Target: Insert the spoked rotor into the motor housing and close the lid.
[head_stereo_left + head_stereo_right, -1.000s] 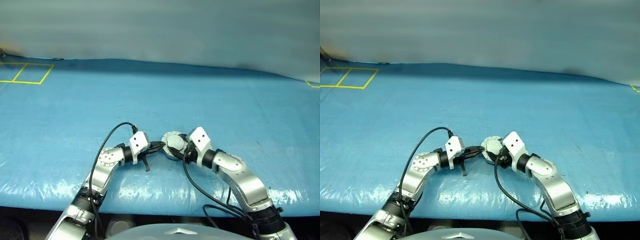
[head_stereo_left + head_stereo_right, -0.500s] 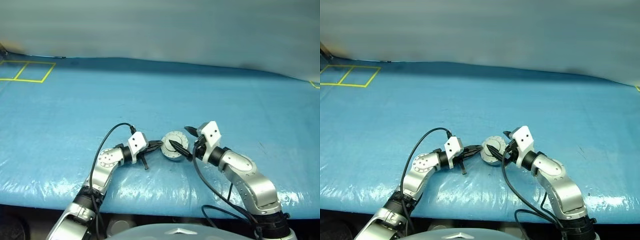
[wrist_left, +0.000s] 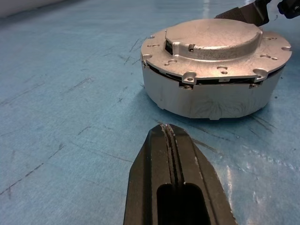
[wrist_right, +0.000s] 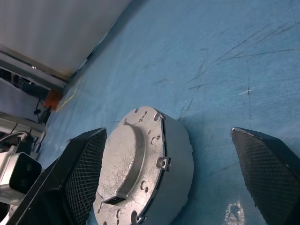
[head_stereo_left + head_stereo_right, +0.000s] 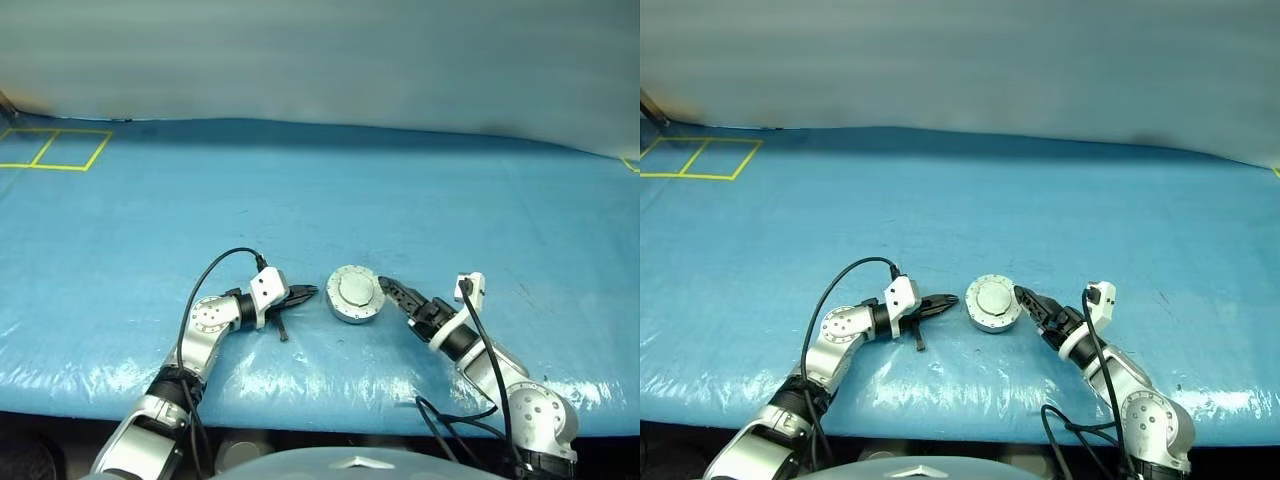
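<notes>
- The motor housing (image 5: pixel 354 295) sits on the blue table (image 5: pixel 400 200), and I place everything else by it.
- The lid (image 3: pixel 213 40) lies on top of the housing. In my left wrist view it looks flat on the rim, with a thin dark seam showing under its edge on the near side.
- I cannot see the rotor. I judge it is already inside, under the lid, since nothing else lies near the housing.
- My left gripper (image 5: pixel 308 292) is just to the left of the housing, tips aimed at its side wall and not touching it. Its fingers (image 3: pixel 171 154) are pressed together with nothing between them.
- My right gripper (image 5: pixel 397 293) is just to the right of the housing, also aimed at it. Its fingers (image 4: pixel 82 164) are spread wide and hold nothing; in my right wrist view one finger is either side of the housing, with a clear gap only at the right finger.
- I judge both grippers stand off like this because the lid is in place and needs no hold.
- I judge the task nearly or fully done. That dark seam may mean the lid is not fully seated, though I cannot tell.
</notes>
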`<action>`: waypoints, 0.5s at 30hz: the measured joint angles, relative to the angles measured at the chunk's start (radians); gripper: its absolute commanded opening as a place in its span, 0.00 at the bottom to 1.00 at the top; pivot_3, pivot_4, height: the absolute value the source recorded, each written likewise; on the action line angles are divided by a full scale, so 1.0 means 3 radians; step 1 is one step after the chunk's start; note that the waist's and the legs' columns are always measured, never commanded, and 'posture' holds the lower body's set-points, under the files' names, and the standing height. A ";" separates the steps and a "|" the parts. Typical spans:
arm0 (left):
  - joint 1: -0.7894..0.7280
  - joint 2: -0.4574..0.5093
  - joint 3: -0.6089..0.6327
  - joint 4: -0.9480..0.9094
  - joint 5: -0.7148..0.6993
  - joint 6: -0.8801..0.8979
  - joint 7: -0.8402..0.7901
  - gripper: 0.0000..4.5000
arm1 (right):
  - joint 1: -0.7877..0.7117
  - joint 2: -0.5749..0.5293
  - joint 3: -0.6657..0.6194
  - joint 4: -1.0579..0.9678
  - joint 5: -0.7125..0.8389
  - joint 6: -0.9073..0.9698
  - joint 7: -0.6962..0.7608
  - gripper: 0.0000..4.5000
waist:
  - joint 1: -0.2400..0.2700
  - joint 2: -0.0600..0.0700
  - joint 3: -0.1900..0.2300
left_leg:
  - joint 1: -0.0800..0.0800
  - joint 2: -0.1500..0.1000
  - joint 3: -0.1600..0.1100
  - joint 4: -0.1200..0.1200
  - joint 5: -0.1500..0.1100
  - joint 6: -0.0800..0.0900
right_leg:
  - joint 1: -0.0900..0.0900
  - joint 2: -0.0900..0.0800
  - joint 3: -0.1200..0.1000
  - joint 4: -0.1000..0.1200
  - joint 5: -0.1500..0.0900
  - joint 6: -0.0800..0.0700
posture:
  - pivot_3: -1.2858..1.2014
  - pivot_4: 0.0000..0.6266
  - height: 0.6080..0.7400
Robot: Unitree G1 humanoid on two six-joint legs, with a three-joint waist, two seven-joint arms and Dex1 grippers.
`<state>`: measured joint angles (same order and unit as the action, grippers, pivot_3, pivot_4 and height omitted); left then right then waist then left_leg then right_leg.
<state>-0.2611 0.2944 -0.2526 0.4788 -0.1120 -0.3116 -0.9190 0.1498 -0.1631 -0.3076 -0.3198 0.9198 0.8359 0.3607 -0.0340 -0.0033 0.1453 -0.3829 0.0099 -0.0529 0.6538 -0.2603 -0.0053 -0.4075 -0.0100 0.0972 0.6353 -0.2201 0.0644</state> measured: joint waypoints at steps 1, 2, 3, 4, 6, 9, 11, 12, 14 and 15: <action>0.0016 -0.0009 0.0036 -0.0035 -0.0060 0.0065 -0.0004 0.00 | 0.0003 -0.0007 0.0022 -0.0012 -0.0028 -0.0018 -0.0007 0.99 | -0.0008 0.0000 0.0000 | -0.0001 0.0001 0.0000 0.0000 0.0000 0.0000 | -0.0001 0.0000 0.0000 0.0000 0.0000 0.0000 | 0.52 0.24 1.00; 0.0041 -0.0027 0.0081 -0.0092 -0.0130 0.0159 -0.0010 0.00 | 0.0004 -0.0007 0.0030 -0.0015 -0.0038 -0.0039 -0.0033 0.99 | -0.0015 0.0000 0.0001 | -0.0005 0.0001 0.0000 0.0000 0.0000 0.0000 | -0.0005 0.0001 0.0000 0.0000 0.0000 0.0000 | 0.52 0.24 1.00; 0.0062 -0.0037 0.0106 -0.0153 -0.0184 0.0246 -0.0017 0.00 | 0.0005 -0.0009 0.0037 -0.0015 -0.0049 -0.0069 -0.0052 0.99 | -0.0018 0.0000 0.0002 | -0.0009 0.0001 0.0000 0.0000 0.0000 0.0000 | -0.0010 0.0001 0.0000 0.0000 0.0000 0.0000 | 0.52 0.24 1.00; 0.0082 -0.0041 0.0125 -0.0210 -0.0224 0.0316 -0.0021 0.00 | 0.0004 -0.0017 0.0047 -0.0017 -0.0064 -0.0085 -0.0062 0.99 | -0.0020 0.0000 0.0002 | -0.0013 0.0001 0.0000 -0.0001 0.0000 0.0000 | -0.0013 0.0001 0.0000 -0.0001 0.0000 0.0000 | 0.52 0.24 1.00; 0.0130 -0.0048 0.0154 -0.0346 -0.0293 0.0465 -0.0018 0.00 | 0.0003 -0.0060 0.0070 -0.0023 -0.0126 -0.0128 -0.0067 0.99 | -0.0022 -0.0001 0.0003 | -0.0031 0.0000 -0.0002 0.0000 0.0000 0.0000 | -0.0027 0.0002 -0.0001 -0.0002 0.0002 0.0003 | 0.52 0.24 1.00; 0.0132 -0.0035 0.0195 -0.0524 -0.0336 0.0681 0.0037 0.00 | 0.0003 -0.0272 0.0280 -0.0277 -0.0382 -0.0317 0.0029 0.99 | -0.0021 0.0004 0.0012 | -0.0043 -0.0002 -0.0005 0.0000 0.0000 0.0000 | -0.0036 0.0003 -0.0001 -0.0005 0.0013 0.0023 | 0.52 0.24 1.00; 0.0120 -0.0007 0.0231 -0.0630 -0.0349 0.0794 0.0076 0.00 | -0.0055 -0.0545 0.0568 -0.0616 -0.0676 -0.0481 0.0141 0.99 | -0.0034 0.0008 0.0020 | -0.0043 -0.0001 -0.0004 0.0000 0.0000 -0.0001 | -0.0037 0.0004 -0.0001 -0.0006 0.0013 0.0024 | 0.52 0.24 1.00; 0.0119 0.0021 0.0233 -0.0694 -0.0349 0.0854 0.0079 0.00 | -0.0119 -0.0666 0.0737 -0.0779 -0.0867 -0.0581 0.0170 0.99 | -0.0044 0.0005 0.0021 | -0.0042 0.0000 -0.0005 0.0000 0.0000 -0.0001 | -0.0037 0.0005 -0.0002 -0.0006 0.0013 0.0024 | 0.52 0.24 1.00; 0.0147 0.0041 0.0228 -0.0846 -0.0360 0.0978 0.0074 0.00 | -0.0230 -0.0869 0.1049 -0.0992 -0.1234 -0.0781 0.0226 0.99 | -0.0047 0.0002 0.0023 | -0.0043 -0.0001 -0.0010 -0.0001 0.0000 -0.0001 | -0.0035 0.0005 -0.0006 -0.0007 0.0012 0.0023 | 0.52 0.24 1.00; 0.0175 0.0042 0.0224 -0.0911 -0.0379 0.1025 0.0066 0.00 | -0.0248 -0.0957 0.1168 -0.1029 -0.1348 -0.0823 0.0267 0.99 | -0.0046 0.0000 0.0024 | -0.0043 -0.0001 -0.0010 -0.0001 0.0000 -0.0001 | -0.0034 0.0005 -0.0006 -0.0009 0.0011 0.0022 | 0.52 0.24 1.00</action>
<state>-0.2087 0.3071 -0.1853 0.2056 -0.2256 -0.0042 -0.8992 0.0753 -0.4502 0.0426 -0.6284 0.5154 0.5891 0.4410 -0.0479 -0.0034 0.1525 -0.3957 0.0096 -0.0559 0.6535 -0.2605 -0.0057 -0.4176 -0.0085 0.0954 0.6325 -0.2166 0.0710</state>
